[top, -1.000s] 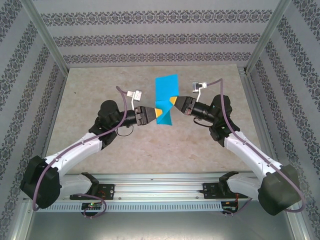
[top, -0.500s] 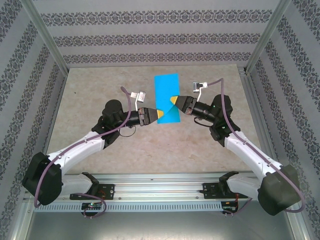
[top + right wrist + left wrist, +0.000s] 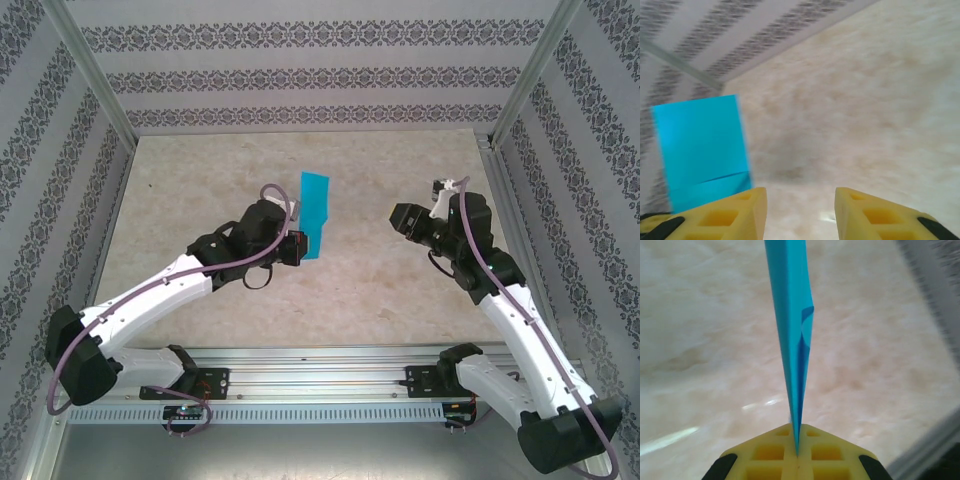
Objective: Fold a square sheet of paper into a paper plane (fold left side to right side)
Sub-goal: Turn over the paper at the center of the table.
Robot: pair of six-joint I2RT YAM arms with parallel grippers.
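Square sheet of paper (image 3: 314, 212): bright cyan-blue, plain on every face that shows. It is held over the middle of the tabletop (image 3: 200, 190), about midway between the left and right edges. From above it appears as a narrow upright strip, its long side running towards the far edge.

Left gripper (image 3: 796, 452): pressed together on the near end of the sheet. The wrist view shows the paper edge-on, rising as a thin blade from the seam between the two yellow fingers (image 3: 767, 455). Part-way up that blade, one layer curls away to the right. The near end of the paper is hidden inside the grip. Whether its far end touches the tabletop cannot be told.

Right gripper (image 3: 800, 212): spread, with bare tabletop showing between its yellow fingers (image 3: 740, 210). It stands well apart from the sheet, towards the right edge of the tabletop. From its wrist the paper shows broadside as a rectangle with a faint crease line across its lower part. Its bottom edge is cut off behind the left-hand finger. That view is blurred, so the paper's edges are soft.

From above, the fingertips of both grippers are hard to make out against the dark wrist housings.
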